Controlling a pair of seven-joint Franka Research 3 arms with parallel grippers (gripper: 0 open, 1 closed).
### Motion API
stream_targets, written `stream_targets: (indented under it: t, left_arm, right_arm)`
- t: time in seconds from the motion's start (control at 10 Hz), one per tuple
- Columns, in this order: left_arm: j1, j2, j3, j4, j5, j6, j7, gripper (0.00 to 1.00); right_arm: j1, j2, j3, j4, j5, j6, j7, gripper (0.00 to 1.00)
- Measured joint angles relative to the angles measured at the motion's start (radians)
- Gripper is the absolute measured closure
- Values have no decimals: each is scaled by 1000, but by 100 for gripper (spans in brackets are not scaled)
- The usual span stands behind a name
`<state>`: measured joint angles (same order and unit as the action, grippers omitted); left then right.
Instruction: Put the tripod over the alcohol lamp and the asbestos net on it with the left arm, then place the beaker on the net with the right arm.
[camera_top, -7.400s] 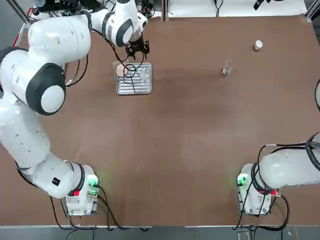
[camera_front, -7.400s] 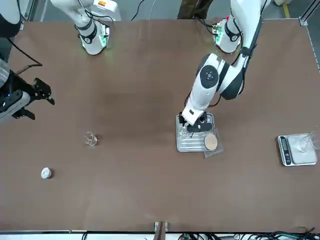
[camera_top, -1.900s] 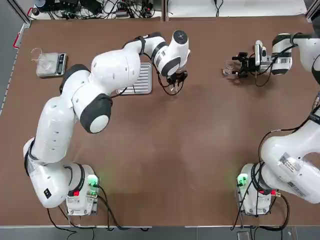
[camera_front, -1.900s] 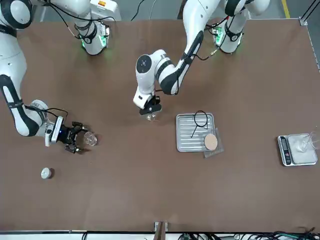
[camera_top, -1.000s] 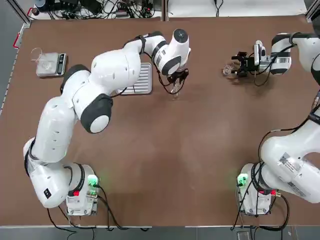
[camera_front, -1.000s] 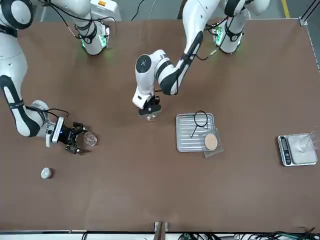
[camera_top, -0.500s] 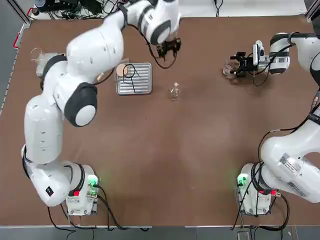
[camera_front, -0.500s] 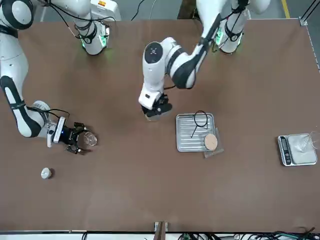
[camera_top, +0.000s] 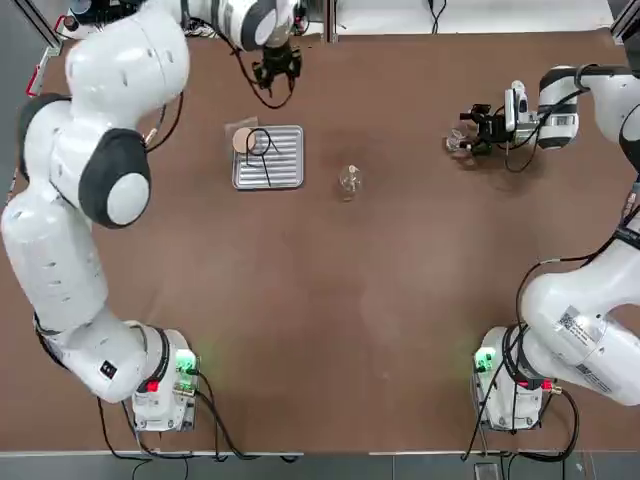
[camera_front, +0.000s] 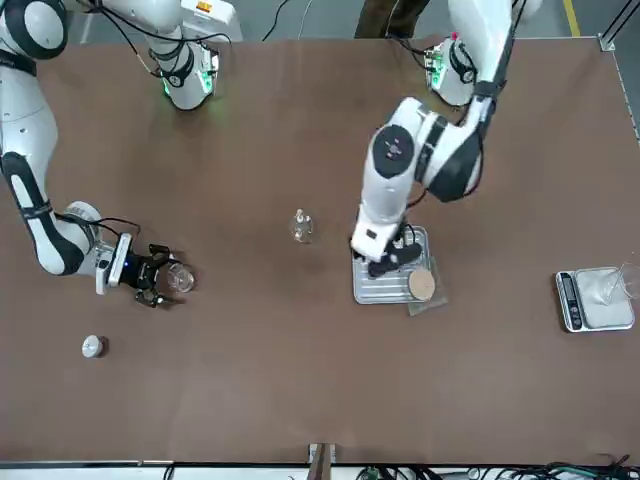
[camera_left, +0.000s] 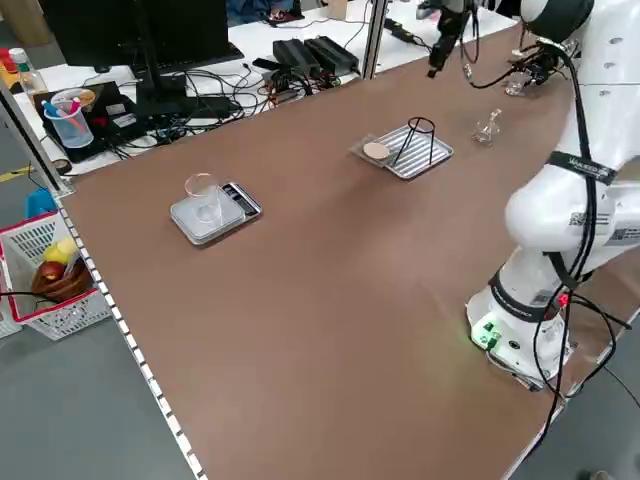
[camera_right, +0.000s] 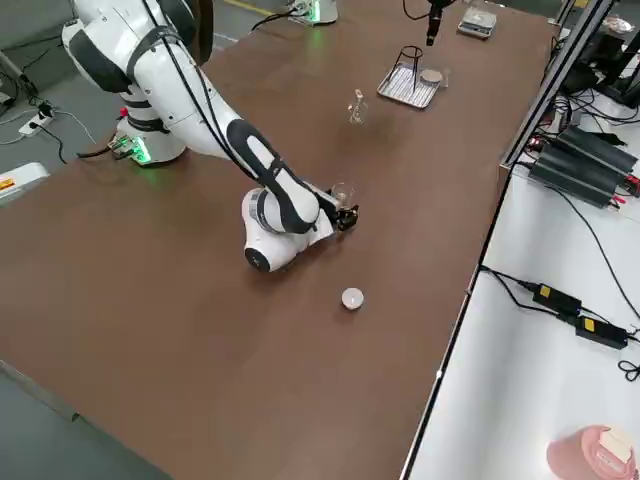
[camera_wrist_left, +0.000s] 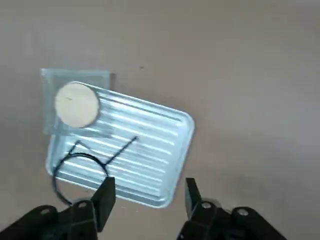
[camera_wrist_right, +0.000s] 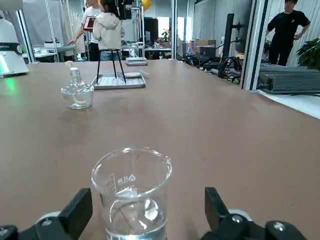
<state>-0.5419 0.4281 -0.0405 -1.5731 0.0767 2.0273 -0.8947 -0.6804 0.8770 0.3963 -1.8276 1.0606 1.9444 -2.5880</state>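
Gripping the tripod (camera_wrist_left: 80, 154) on the tray (camera_wrist_left: 155, 150) calls for squaring the released left end effector (camera_wrist_left: 150, 181) over 1 side of its ring; the right end effector (camera_wrist_right: 149, 192), also released, sits by the beaker (camera_wrist_right: 132, 200).

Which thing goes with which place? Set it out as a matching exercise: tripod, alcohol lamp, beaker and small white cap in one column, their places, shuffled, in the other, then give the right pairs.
Things
1. tripod
2. alcohol lamp
3. beaker
4. small white cap

Places
A. on the bare table, with nothing over it, between the tray and the beaker
B. on the table, in front of the right gripper's open fingers
C. standing on the ribbed silver tray
D. on the table, nearest the front view's bottom edge of the four

Pairs
1-C, 2-A, 3-B, 4-D
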Motion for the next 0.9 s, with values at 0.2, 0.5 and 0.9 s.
stream_targets:
  t: [0.2, 0.5, 0.9]
  left_arm:
    - [40, -129, 0, -215, 0, 98, 40, 38]
    - [83, -240, 0, -454, 1, 252, 47, 40]
    - [118, -275, 0, -636, 1, 428, 46, 40]
  right_arm:
    - [0, 0, 0, -2, 1, 0, -9, 1]
    - [0, 1, -1, -6, 1, 0, -20, 1]
    - [0, 3, -1, -16, 4, 1, -36, 1]
